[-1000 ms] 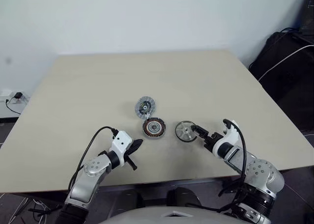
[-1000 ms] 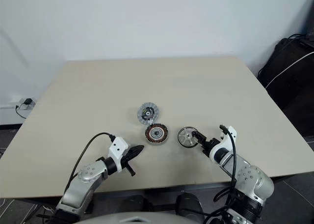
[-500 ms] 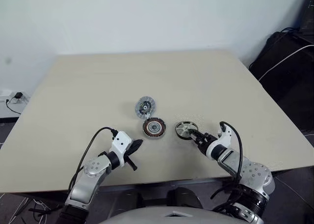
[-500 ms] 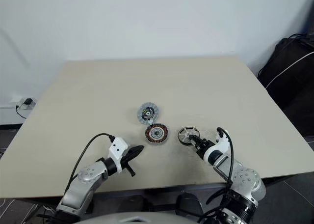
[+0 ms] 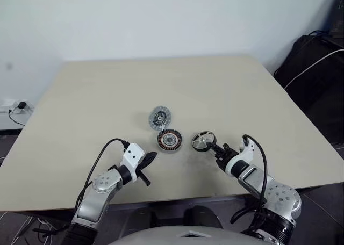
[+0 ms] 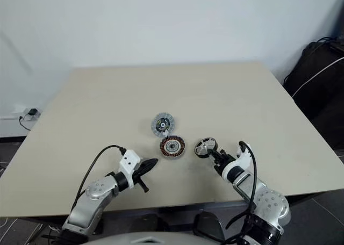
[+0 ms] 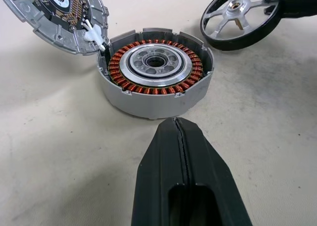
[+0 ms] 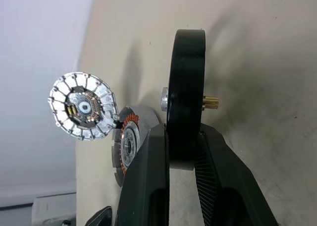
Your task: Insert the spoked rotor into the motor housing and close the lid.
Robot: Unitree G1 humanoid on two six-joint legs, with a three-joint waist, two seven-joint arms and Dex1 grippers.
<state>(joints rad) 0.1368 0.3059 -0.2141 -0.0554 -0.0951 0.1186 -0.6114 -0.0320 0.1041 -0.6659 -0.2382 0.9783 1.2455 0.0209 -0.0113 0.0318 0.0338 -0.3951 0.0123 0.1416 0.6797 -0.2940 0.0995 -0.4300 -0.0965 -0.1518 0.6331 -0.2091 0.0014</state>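
Your right claw (image 8: pixel 181 137) pinches the black-rimmed spoked rotor (image 8: pixel 186 94) on edge, the copper-wound motor housing (image 5: pixel 169 141) and ribbed lid (image 5: pixel 159 117) lying just beyond.

Both arms wear silver-grey metal shells, rounded at the joints, with white wrist blocks ahead of them. A black cable loops over each forearm into the wrist block. The left end effector (image 5: pixel 149 160) is two smooth matt-black fingers tapering to a point; the right end effector (image 8: pixel 182 137) shows black fingers with ribbed inner pads.
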